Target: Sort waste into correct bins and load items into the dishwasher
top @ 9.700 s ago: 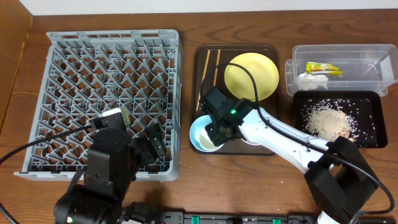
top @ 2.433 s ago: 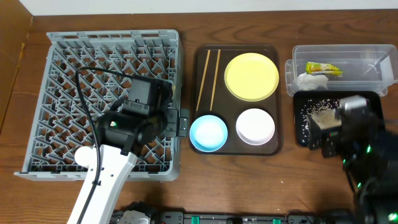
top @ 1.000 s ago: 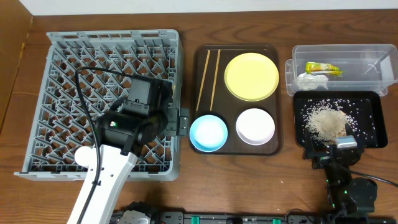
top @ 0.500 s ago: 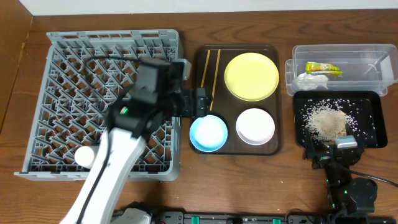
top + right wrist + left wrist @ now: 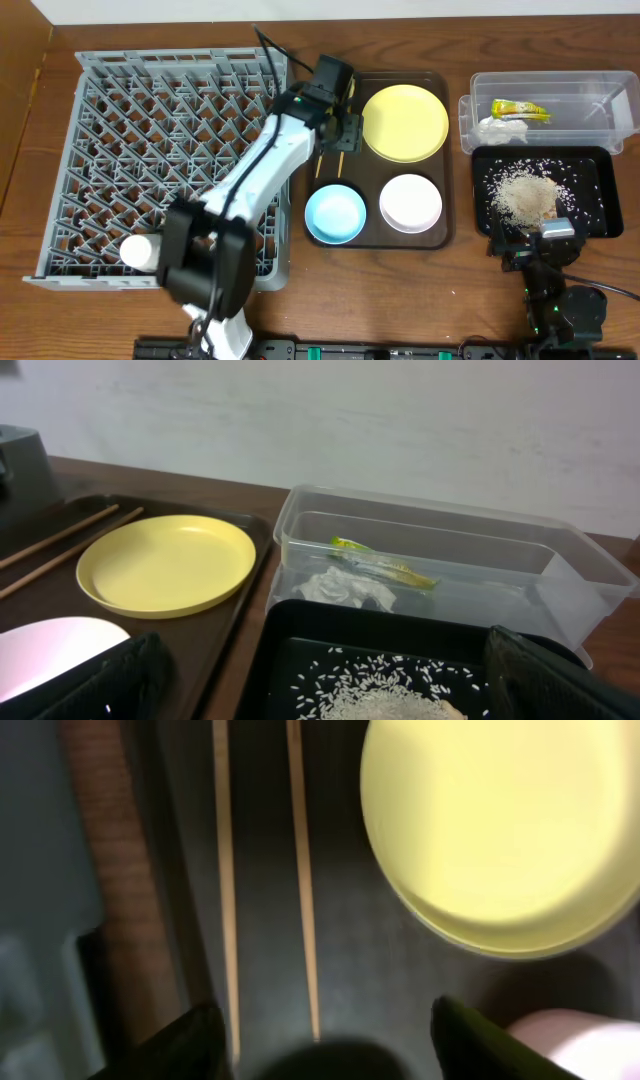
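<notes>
A brown wooden worktop (image 5: 400,290), seen from above. On its left sits the largest thing, a square grey plastic dish rack (image 5: 130,130) with a lattice floor and low walls. The white left arm (image 5: 260,170) rises from the near edge and stretches diagonally over the rack's right side. Its wrist is bent so that the left pincer (image 5: 334,142) points down over the left strip of a dark-brown serving tray (image 5: 368,176) beside the rack.

The left pincer is released. Its two dark fingers (image 5: 190,1035) stand apart, with the near ends of two thin, straight wooden chopsticks (image 5: 300,870) lying on the tray between them. One stick runs just beside a finger; whether they touch cannot be told.

The right arm (image 5: 560,315) is folded low at the near right corner. The right pincer (image 5: 325,660) is spread wide, gripping nothing, and faces a shallow black tray (image 5: 590,160) holding a mound of whitish rice-like scraps (image 5: 522,195). Behind that tray is a clear, rimmed plastic tub (image 5: 600,122) containing a crumpled white tissue (image 5: 500,128) and a yellow-green wrapper (image 5: 520,110).

On the serving tray, right of the chopsticks, lies a round, smooth pale-yellow plate (image 5: 404,122). Nearer, a light-blue bowl (image 5: 335,213) and a white bowl (image 5: 411,203) sit side by side. A small white cup (image 5: 138,251) rests by the middle of the rack's near edge.
</notes>
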